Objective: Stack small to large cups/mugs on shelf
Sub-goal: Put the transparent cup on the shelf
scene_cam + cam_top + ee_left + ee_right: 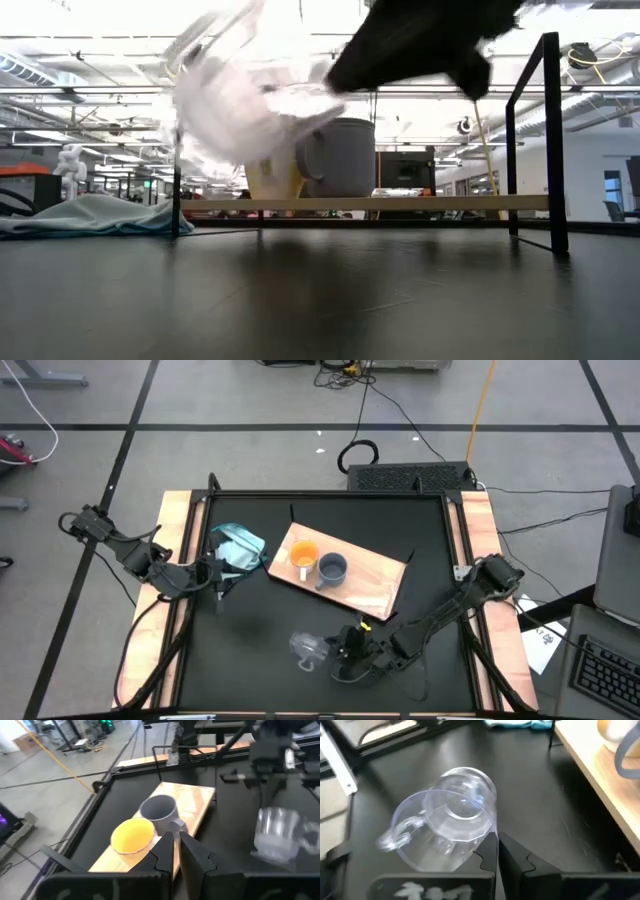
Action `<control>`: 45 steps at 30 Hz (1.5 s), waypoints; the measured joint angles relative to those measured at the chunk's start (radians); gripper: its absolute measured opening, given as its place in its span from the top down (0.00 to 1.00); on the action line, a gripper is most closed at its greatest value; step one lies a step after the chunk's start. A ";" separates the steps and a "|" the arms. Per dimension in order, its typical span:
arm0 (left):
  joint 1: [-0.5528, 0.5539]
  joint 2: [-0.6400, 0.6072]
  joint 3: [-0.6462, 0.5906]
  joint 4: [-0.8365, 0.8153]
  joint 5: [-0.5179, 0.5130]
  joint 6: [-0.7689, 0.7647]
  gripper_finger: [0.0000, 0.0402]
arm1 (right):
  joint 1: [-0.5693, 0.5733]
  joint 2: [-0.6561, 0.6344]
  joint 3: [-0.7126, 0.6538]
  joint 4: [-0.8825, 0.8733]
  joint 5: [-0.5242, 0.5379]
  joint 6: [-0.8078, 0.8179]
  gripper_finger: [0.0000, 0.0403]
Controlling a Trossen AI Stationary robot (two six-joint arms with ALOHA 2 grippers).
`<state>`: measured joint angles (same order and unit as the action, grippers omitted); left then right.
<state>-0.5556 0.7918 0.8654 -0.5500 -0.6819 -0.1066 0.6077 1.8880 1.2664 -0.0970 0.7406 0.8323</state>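
Right tool point(498, 851), shut, reaches low beside the clear cup point(451, 822).

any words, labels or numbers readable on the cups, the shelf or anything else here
None can be read.
clear cup: no print shows.
orange mug and blue-grey mug: plain, no marks visible.
shelf: bare wood, no label.
paper sheet beside the table: some print, too small to read.
keyboard: keys too small to read.

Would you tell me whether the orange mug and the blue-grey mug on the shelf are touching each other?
Touching. The left wrist view shows the orange mug pressed against the side of the blue-grey mug on the shelf, with no board visible between them.
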 joint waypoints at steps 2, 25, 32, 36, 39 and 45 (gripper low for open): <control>0.000 0.000 0.000 0.000 0.011 0.000 0.92 | 0.004 -0.038 0.022 -0.116 -0.040 0.035 1.00; 0.000 0.000 0.000 0.000 0.009 0.017 0.92 | -0.052 -0.135 0.179 -0.814 -0.636 0.439 1.00; 0.000 0.000 0.000 0.000 0.009 0.017 0.92 | -0.063 -0.135 0.179 -0.815 -0.686 0.437 1.00; 0.000 0.000 0.000 0.000 0.008 0.017 0.92 | -0.072 -0.135 0.179 -0.818 -0.716 0.431 1.00; 0.000 0.000 0.000 0.000 0.008 0.017 0.92 | -0.078 -0.135 0.179 -0.821 -0.741 0.429 1.00; 0.000 0.000 0.000 0.000 0.008 0.017 0.92 | -0.078 -0.135 0.178 -0.821 -0.772 0.429 1.00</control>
<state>-0.5557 0.7915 0.8654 -0.5499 -0.6735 -0.0895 0.5293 1.7531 1.4445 -0.9184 -0.0319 1.2612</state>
